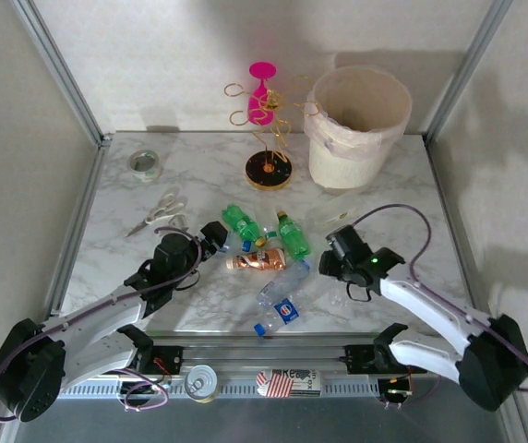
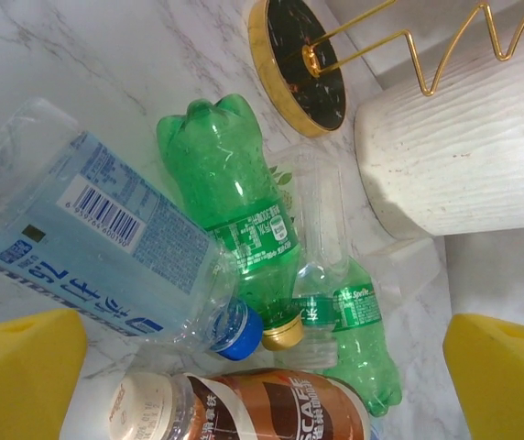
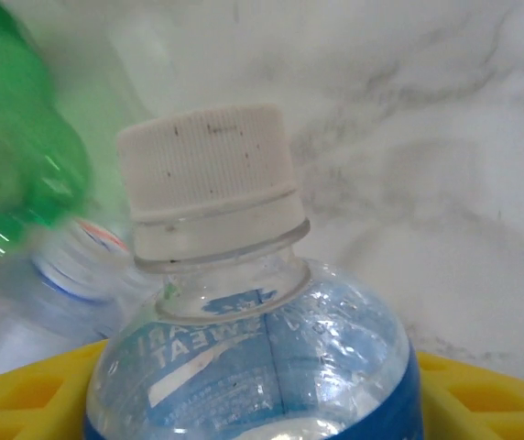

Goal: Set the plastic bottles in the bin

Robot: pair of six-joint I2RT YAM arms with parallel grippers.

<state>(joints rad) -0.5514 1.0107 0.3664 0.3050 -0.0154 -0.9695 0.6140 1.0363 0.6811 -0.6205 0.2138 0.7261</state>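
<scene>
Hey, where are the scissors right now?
In the top view, the scissors lie on the left side of the table, between the tape roll behind them and the left gripper in front.

From overhead the scene is bright and evenly lit, with soft light coming from above and the near side. The bin [image 1: 356, 125] throws a broad, faint shadow onto the back wall [image 1: 153, 55] at the upper right of the frame. Shadows on the marble surface [image 1: 199, 175] are short and weak, and focus is sharp throughout. In the left wrist view the clear bottle [image 2: 88, 229] shows white glare on its crumpled plastic, and the yellow pads [image 2: 24, 376] in the lower corners look soft. In the right wrist view the capped bottle [image 3: 244, 302] is fairly crisp, while the green bottle [image 3: 15, 156] at upper left is smeared with blur.
</scene>
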